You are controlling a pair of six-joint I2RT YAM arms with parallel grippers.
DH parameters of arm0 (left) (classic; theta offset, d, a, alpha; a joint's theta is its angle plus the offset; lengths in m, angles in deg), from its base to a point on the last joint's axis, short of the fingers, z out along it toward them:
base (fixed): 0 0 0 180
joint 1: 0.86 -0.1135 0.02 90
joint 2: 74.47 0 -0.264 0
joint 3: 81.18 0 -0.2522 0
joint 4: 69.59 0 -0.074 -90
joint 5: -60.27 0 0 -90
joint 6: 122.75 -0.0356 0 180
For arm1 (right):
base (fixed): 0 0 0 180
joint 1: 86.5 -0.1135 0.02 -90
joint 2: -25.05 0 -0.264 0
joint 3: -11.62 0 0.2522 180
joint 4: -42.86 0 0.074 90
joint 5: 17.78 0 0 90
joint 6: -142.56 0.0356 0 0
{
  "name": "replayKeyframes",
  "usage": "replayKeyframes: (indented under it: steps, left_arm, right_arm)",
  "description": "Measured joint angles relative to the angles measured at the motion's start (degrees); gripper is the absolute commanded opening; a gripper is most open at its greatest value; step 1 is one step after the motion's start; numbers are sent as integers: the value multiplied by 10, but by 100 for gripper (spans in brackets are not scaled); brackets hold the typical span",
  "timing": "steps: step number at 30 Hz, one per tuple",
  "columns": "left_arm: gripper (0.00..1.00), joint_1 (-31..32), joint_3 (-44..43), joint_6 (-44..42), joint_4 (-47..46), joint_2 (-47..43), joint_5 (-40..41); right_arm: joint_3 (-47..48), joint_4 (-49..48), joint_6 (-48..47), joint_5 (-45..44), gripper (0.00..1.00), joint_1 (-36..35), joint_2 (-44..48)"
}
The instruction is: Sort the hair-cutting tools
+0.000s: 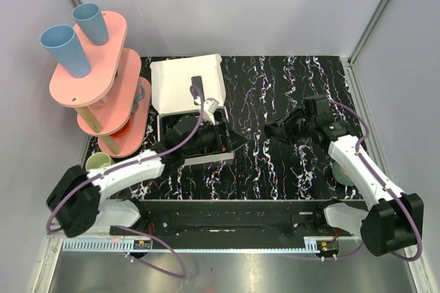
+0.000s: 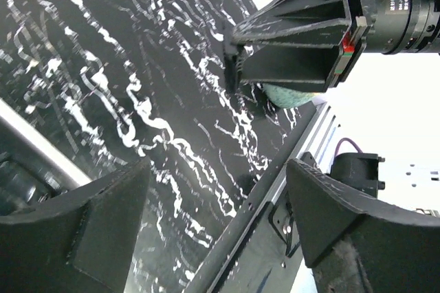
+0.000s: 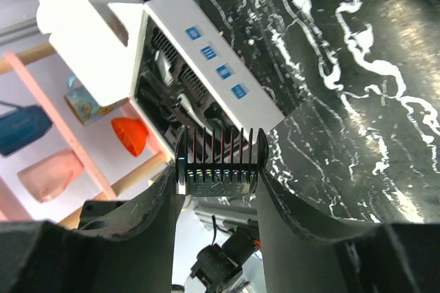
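black comb attachment (image 3: 218, 161) | teeth upward | gripped in right hand (image 3: 216, 190)

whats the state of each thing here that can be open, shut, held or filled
left gripper, open, nothing between the fingers
right gripper, shut on the comb attachment
comb attachment, held, teeth pointing away from the wrist
white box, lid open
black tray, inside the box, not empty
teal bowl, mostly hidden, contents unseen
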Motion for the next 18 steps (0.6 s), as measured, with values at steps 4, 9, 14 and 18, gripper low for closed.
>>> replayKeyframes:
  steps: [4, 9, 14, 18]
  left_arm:
    - [74, 31, -43, 2, -47, 68, 11]
    - [71, 63, -105, -18, -69, 127, 40]
    - [60, 76, -136, -37, -78, 160, 66]
    - [50, 80, -150, -47, -79, 176, 81]
  right_arm:
    - [11, -5, 0, 18, 15, -6, 4]
    - [14, -13, 5, 37, 15, -6, 19]
    - [21, -13, 11, 50, 15, -6, 31]
    - [25, -14, 15, 57, 15, -6, 35]
